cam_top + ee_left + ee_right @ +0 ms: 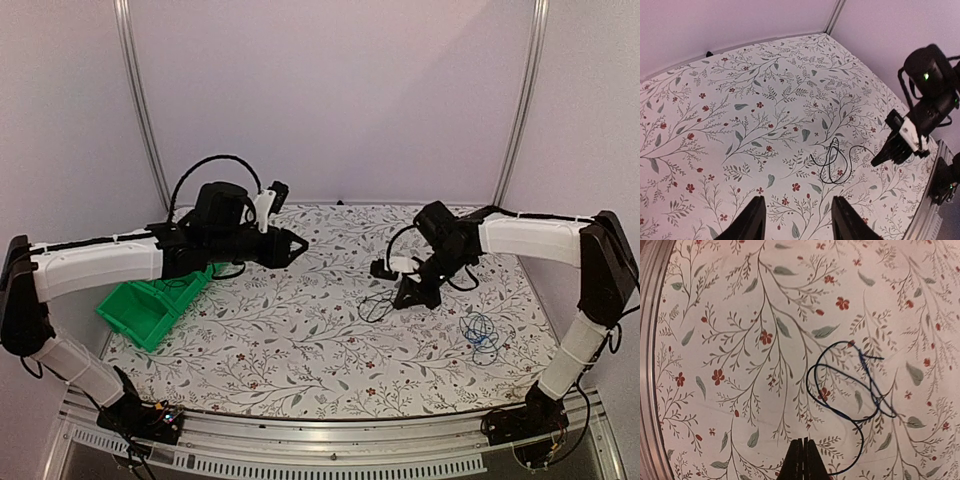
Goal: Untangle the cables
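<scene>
Cables (pixel 376 306): right gripper (pixel 802 460) clamped shut, dark cable's end between my tips; dark cable (pixel 850 385) coiled just ahead on the table (pixel 300 340); left gripper (pixel 797 222) half open, empty; blue cable (pixel 481 337) lies apart, nearer the right arm's base.

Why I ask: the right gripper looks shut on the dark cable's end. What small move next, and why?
Probably open the right gripper: its fingers are shut on the dark cable's end, while its loops lie just ahead.
</scene>
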Controlling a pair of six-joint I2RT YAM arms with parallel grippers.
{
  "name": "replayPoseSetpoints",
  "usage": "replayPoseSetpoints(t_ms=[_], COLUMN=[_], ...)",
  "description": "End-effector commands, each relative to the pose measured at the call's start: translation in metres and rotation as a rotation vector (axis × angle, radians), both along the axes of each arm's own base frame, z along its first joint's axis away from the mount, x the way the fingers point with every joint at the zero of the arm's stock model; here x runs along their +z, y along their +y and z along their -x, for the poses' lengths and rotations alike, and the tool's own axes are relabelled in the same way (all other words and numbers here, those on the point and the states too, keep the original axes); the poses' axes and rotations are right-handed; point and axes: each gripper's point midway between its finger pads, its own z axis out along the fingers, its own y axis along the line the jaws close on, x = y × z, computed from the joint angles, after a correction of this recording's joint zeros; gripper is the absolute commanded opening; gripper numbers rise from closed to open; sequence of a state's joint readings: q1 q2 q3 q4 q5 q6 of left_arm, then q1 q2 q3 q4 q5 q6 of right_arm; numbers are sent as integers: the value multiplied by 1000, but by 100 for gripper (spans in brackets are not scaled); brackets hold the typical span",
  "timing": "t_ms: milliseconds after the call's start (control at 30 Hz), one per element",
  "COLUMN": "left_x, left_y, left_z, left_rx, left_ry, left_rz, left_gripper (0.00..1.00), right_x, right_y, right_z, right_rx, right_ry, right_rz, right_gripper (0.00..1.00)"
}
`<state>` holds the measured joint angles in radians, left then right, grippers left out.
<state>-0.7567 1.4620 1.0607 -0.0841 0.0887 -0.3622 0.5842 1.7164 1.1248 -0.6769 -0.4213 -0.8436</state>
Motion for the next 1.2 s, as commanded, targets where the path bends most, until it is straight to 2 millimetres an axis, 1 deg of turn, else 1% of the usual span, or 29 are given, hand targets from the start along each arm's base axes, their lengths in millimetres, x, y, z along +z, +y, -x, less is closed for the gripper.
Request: replayPoseSetpoints(t_ms=[0, 33, 100, 133, 267, 367, 433, 500, 533, 567, 633, 700, 800, 900, 967, 1067, 1167], left_x=[17, 10, -2, -8, -29, -40, -46, -57, -69, -73, -94, -109, -132, -149, -163, -175, -180], left_y=[-26, -30, -40, -46, -65, -77, -84, -87, -88, -88, -89, -92, -103, -119, -125, -132, -134], left_z=[16, 16, 18, 19, 20, 22, 25, 23, 21, 19, 15, 11, 9, 8, 10, 16, 18], left_rx=[-109, -125, -157, -172, -193, -214, -226, -219, -207, -197, -172, -158, -172, -206, -222, -257, -264], left_ry=[-181, -166, -130, -116, -79, -59, -50, -25, -3, 11, 56, 97, 168, 230, 290, 340, 357], left_rz=[-8, -12, -11, -10, -2, 26, 42, 41, 27, 24, -1, -9, -19, -14, -26, -21, -15], left_gripper=[48, 48, 48, 48, 46, 45, 45, 45, 44, 44, 42, 40, 38, 40, 41, 42, 42], right_x=[123, 145, 163, 169, 181, 190, 196, 199, 200, 201, 201, 202, 201, 200, 201, 208, 224], right_y=[28, 33, 37, 38, 45, 50, 52, 53, 53, 53, 53, 52, 51, 52, 52, 52, 52], right_z=[-1, -3, -4, -4, -8, -11, -13, -14, -14, -15, -15, -14, -13, -13, -14, -14, -15], right_rx=[17, 20, 19, 17, 11, -4, -17, -18, -19, -20, -20, -20, -21, -21, -22, -22, -20], right_ry=[-46, -60, -51, -41, -5, 6, 10, 8, 6, 4, 2, 1, 3, 5, 3, -15, -49], right_rz=[-207, -236, -256, -259, -272, -299, -312, -317, -316, -315, -313, -311, -310, -309, -311, -320, -342], right_gripper=[0, 0, 0, 0, 0, 0, 0, 0, 0, 0, 0, 0, 0, 0, 0, 0, 0])
